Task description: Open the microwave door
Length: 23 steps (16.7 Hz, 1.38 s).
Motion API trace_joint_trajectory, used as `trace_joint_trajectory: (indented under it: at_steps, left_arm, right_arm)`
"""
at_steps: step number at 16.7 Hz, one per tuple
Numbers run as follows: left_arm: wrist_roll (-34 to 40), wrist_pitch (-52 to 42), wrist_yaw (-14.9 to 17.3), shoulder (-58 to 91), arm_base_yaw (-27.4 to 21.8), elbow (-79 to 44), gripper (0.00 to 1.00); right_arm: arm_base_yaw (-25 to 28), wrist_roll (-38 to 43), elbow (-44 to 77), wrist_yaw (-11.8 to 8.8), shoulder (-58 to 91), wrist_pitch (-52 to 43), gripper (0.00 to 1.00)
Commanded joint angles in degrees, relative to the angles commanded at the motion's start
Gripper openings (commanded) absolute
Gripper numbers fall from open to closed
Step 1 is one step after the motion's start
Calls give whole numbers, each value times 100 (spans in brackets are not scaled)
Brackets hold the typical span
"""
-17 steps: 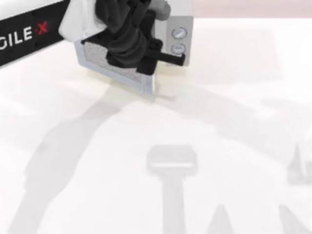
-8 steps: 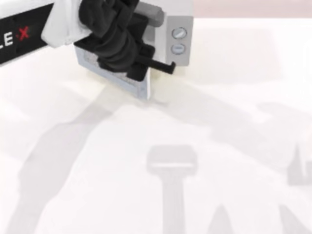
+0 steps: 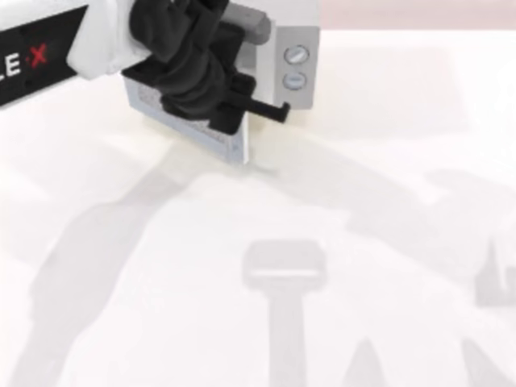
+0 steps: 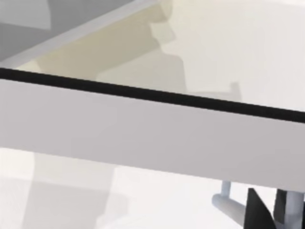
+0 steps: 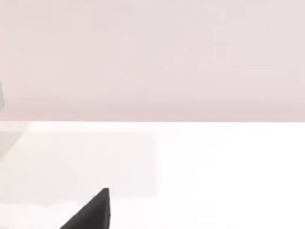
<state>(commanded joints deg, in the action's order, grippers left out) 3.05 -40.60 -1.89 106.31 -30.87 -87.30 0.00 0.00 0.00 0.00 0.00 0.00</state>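
From my seat at the controls, the microwave (image 3: pixel 286 32) sits at the far edge of the table (image 3: pixel 363 242), left of centre in the top view: a small, boxy, light-grey shell with smooth matte faces and a narrow front strip carrying two round silver knobs (image 3: pixel 296 67), one above the other. The microwave door (image 3: pixel 193 133) stands swung out from the body toward the table's left, a flat rectangular slab with a thin pale frame; its free corner points down toward the table's middle, and most of its window is hidden under my left arm. My left gripper (image 3: pixel 270 109) reaches over that door from the left, a bulky black wrist ending in slim dark fingers that stretch toward the knob strip and stop just short of it. I cannot tell from these views whether that claw is clenched on anything or released. The left wrist view shows the door's edge as a broad smooth grey band (image 4: pixel 152 138) with a thin black line along it, and a pale cylindrical bar (image 4: pixel 228 207) beside dark finger tips. My right arm is parked out of the top view; its wrist camera shows only one black wedge of finger (image 5: pixel 93 212) over the bare, glossy white tabletop.
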Motion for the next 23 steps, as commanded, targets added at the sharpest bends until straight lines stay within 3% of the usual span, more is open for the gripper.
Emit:
trace_joint_trajectory:
  at_steps: [13,23]
  left_arm:
    - [0,0,0,0,0,0,0]
    - [-745,96,435,-391,236,492,0]
  right_arm:
    - [0,0,0,0,0,0,100]
    - [0,0,0,0,0,0,100]
